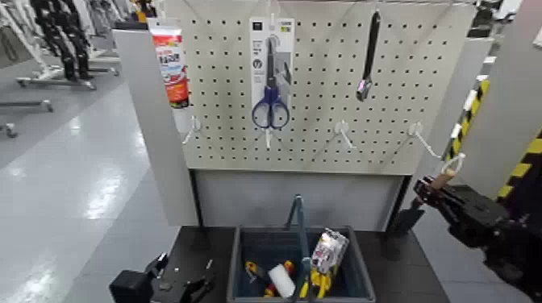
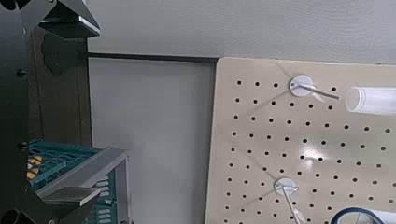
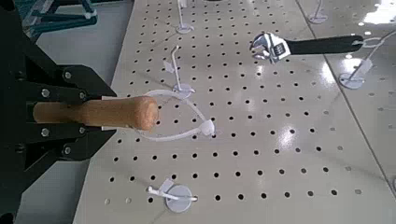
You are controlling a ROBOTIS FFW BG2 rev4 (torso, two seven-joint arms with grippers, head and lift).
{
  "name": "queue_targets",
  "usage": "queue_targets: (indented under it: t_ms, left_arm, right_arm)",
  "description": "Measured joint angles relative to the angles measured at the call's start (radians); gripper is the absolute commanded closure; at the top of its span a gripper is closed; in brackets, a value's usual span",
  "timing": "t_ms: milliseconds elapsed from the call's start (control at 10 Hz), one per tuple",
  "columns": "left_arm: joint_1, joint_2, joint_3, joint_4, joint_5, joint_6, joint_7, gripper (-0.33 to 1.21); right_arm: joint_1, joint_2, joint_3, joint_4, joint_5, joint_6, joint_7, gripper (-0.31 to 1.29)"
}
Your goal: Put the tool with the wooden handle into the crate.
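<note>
The right gripper, fingers clenched on the small wooden-handled, dark-bladed trowel, holds it blade-down, up and right of the dark blue-grey plastic crate.

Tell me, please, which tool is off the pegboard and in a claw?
The wooden-handled trowel, clamped in the right claw; the blue scissors and black-handled wrench hang from hooks.

Matte black throughout, the robot's right gripper is a blocky, angular housing on a bulky jointed forearm, its flat finger plates studded with small silver screws; the left gripper shows similar black links with pale fasteners
</note>
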Motion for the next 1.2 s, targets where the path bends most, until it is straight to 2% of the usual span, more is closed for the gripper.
queue_targets:
  t_ms: [400,600,900,1200]
  left_arm:
    - [0.001,0.0,0.0,-0.001,0.002,0.0,0.0,0.11]
    - [0.001,0.0,0.001,-0.001,0.003,0.0,0.0,0.11]
    - [0.001,0.0,0.0,-0.001,0.004,0.0,0.0,0.11]
    - [0.001,0.0,0.0,-0.002,0.006,0.0,0.0,0.11]
  right_arm:
    - [0.013,0.042,0.017,0.02,-0.1,-0.042,-0.002,1.19]
    - [0.014,0.061,0.04,0.066,-0.159,-0.074,-0.001,1.19]
    - [0.001,0.087,0.109,0.178,-0.24,-0.135,-0.009,1.19]
    - [-0.03,0.092,0.193,0.288,-0.303,-0.166,-0.016,1.19]
